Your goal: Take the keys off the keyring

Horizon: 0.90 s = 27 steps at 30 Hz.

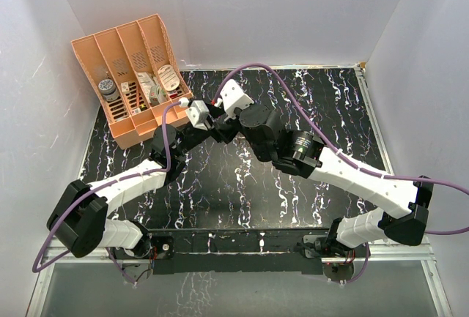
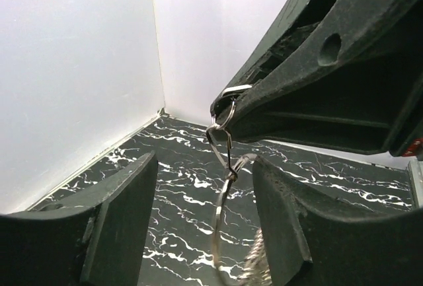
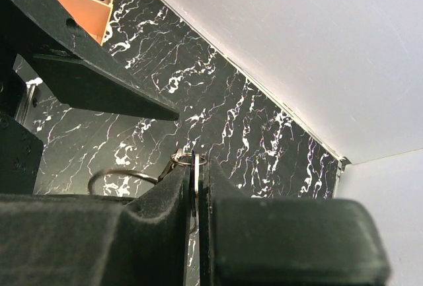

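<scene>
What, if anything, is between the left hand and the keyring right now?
Nothing visible. The thin silvery wire keyring hangs in the gap between the left hand's open fingers. The right hand pinches a small silvery link at its top, above those fingers.

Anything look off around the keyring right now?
Only the small link between the keyring and the metal piece clamped in the right gripper: it looks stretched into a teardrop, not round. Nothing else stands out.
</scene>
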### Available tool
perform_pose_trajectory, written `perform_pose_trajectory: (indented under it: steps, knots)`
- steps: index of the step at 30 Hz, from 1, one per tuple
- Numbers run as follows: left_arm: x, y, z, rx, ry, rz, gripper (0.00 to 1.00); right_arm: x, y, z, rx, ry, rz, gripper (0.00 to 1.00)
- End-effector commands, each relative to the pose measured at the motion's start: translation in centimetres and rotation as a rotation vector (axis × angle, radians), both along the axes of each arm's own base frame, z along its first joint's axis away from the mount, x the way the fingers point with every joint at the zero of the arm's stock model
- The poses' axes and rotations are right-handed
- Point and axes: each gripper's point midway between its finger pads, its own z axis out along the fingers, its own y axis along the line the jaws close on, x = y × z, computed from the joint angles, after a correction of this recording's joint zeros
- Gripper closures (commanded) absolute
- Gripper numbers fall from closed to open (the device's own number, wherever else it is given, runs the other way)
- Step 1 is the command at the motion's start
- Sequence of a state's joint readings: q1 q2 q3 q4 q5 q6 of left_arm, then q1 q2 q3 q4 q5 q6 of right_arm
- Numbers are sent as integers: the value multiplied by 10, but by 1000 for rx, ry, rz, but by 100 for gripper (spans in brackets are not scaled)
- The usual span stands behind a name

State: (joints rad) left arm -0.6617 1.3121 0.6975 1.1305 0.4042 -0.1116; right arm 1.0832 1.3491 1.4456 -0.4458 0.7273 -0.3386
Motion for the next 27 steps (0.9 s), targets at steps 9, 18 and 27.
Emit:
perform_pose_trajectory:
  steps: [9, 18, 27]
  knots:
    - [-4, 7, 28, -77, -94, 40, 63, -5, 0, 39, 133, -60, 4, 100]
    - [-5, 4, 21, -60, -85, 22, 67, -6, -1, 42, 142, -65, 5, 100]
    - [-7, 3, 16, -53, -81, 18, 71, -7, -3, 43, 152, -73, 1, 100]
